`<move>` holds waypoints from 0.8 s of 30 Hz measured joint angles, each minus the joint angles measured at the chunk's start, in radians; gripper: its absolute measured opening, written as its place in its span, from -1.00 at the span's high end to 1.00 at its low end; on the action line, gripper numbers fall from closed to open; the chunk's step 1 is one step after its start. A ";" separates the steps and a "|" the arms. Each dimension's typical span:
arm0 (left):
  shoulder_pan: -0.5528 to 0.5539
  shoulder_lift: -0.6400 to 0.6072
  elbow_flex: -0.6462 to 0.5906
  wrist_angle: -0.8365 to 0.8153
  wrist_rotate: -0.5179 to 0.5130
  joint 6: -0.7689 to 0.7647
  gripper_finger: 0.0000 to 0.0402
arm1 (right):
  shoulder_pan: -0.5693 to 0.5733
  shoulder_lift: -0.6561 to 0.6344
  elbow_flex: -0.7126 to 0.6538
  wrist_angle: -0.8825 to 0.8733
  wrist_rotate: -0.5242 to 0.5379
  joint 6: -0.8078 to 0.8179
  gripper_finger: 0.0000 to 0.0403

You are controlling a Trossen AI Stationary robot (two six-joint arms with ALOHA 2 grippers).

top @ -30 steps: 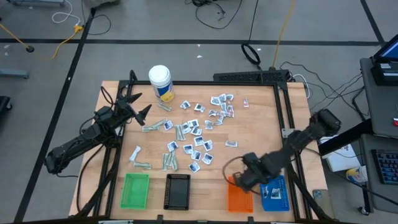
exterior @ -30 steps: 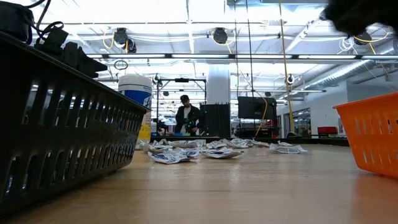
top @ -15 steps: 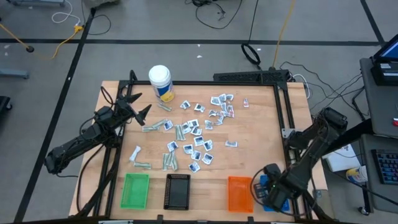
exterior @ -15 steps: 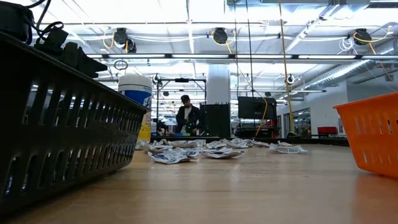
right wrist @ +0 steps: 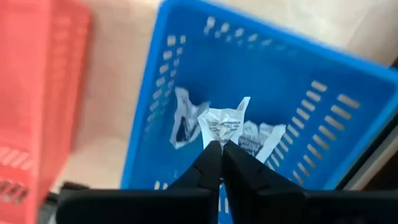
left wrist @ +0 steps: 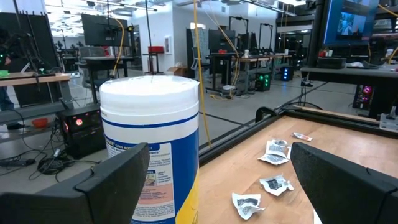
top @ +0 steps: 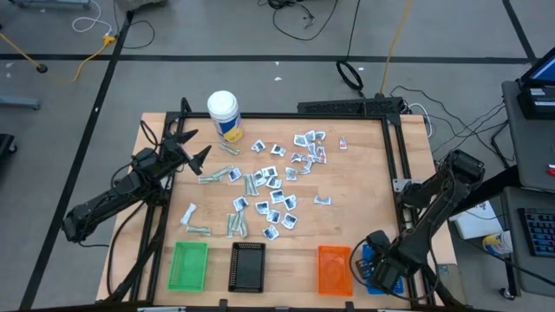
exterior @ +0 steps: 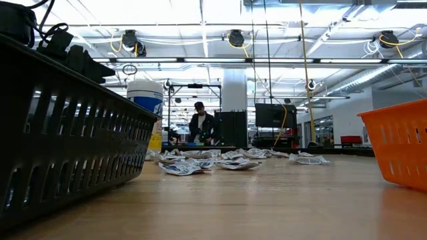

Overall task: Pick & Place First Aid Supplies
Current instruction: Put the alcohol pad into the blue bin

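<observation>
Pinching a white sachet (right wrist: 225, 124), right hand (right wrist: 222, 147) hangs over blue tray (right wrist: 311, 134).

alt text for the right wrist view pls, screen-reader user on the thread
The right gripper, fingers pinched shut on a crumpled white sachet, hangs over the blue tray. Two more white packets lie on the tray's floor near it, and the orange tray sits alongside on the wooden table.

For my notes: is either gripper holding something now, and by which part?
The right gripper, over the blue tray, pinches a white sachet by its edge. The left gripper is open, holding nothing.
</observation>
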 joint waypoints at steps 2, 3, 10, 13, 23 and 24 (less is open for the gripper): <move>0.000 0.000 0.000 0.000 0.000 0.000 -0.98 | 0.000 0.000 -0.010 0.003 -0.006 -0.007 0.92; 0.000 0.000 0.000 0.000 0.000 0.000 -0.98 | 0.000 0.000 -0.012 -0.001 -0.016 -0.013 0.89; 0.000 0.000 0.000 0.000 0.000 0.000 -0.98 | -0.002 0.000 0.000 -0.034 -0.029 -0.091 0.48; 0.000 0.000 0.000 0.000 0.000 0.000 -0.98 | -0.003 0.000 0.010 -0.064 -0.030 -0.113 0.26; 0.000 0.000 0.000 0.000 0.000 0.000 -0.98 | -0.088 0.000 0.081 -0.124 -0.029 -0.507 0.00; 0.000 0.000 0.000 0.000 0.000 0.000 -0.98 | -0.100 0.000 0.085 -0.127 -0.029 -0.559 0.00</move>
